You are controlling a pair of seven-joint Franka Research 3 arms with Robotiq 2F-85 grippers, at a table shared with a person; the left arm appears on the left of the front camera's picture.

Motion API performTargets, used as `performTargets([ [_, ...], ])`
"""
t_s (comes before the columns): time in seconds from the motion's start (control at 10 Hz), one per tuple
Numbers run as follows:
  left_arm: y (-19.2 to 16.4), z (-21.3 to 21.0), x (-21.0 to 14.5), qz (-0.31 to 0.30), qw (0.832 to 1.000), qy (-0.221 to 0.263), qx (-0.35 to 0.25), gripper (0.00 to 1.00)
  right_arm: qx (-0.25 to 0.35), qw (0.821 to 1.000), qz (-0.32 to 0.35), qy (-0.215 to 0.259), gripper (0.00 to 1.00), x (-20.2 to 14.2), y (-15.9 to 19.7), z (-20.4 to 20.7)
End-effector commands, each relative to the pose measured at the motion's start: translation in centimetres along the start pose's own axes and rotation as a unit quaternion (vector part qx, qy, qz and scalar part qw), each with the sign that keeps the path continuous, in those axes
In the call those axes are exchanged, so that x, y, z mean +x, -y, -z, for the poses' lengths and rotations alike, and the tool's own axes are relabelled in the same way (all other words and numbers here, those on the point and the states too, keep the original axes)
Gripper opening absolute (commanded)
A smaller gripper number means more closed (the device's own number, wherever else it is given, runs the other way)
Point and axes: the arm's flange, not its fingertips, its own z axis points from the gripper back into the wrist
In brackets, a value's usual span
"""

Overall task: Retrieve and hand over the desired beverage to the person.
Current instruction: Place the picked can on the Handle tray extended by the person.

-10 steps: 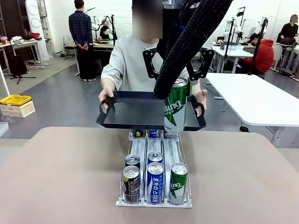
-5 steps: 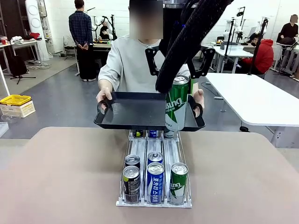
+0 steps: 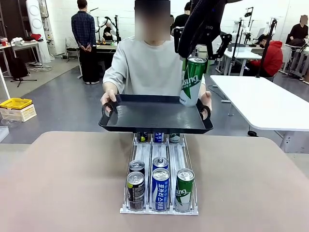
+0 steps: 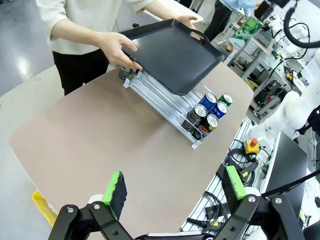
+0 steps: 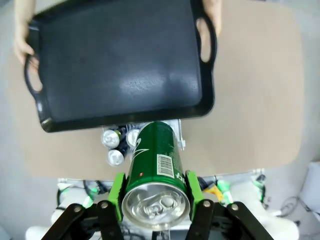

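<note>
Green can (image 3: 193, 81) raised above tray (image 3: 145, 118); cable sleeve (image 3: 203, 20) partly hides right pincer (image 5: 155, 189).

can (image 3: 192, 81) over tray (image 3: 145, 117), rack (image 3: 144, 153) on table (image 3: 63, 183)

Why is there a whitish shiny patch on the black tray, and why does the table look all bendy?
Right wrist view: the pale patch on the tray is light bouncing off its smooth surface, and the green can looks huge because it sits right by the lens. Left wrist view: the wide lens curves the table's edges, and a glare spot shines on the floor. Front view: edges look straight.
</note>
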Motion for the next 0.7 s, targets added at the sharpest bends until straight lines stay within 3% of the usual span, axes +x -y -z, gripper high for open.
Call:
performTargets([
  [0.0, 0.0, -0.2, 0.0, 0.011, 1.000, 0.008, -0.006, 1.00, 0.007, 1.000, -0.013, -0.012, 0.58, 3.7, -0.9, -0.7],
  [0.3, 0.0, -0.2, 0.0, 0.011, 1.000, 0.008, -0.006, 1.00, 0.019, 0.999, 0.019, -0.030, 0.58, 8.5, -0.3, 2.0],
  [0.5, 0.0, -0.2, 0.0, 0.011, 1.000, 0.008, -0.006, 1.00, 0.012, 0.998, 0.037, -0.047, 0.58, 9.0, -0.9, 3.4],
  [0.6, 0.0, -0.2, 0.0, 0.011, 1.000, 0.008, -0.006, 1.00, 0.016, 0.999, 0.021, -0.035, 0.58, 8.3, 0.7, 4.5],
])
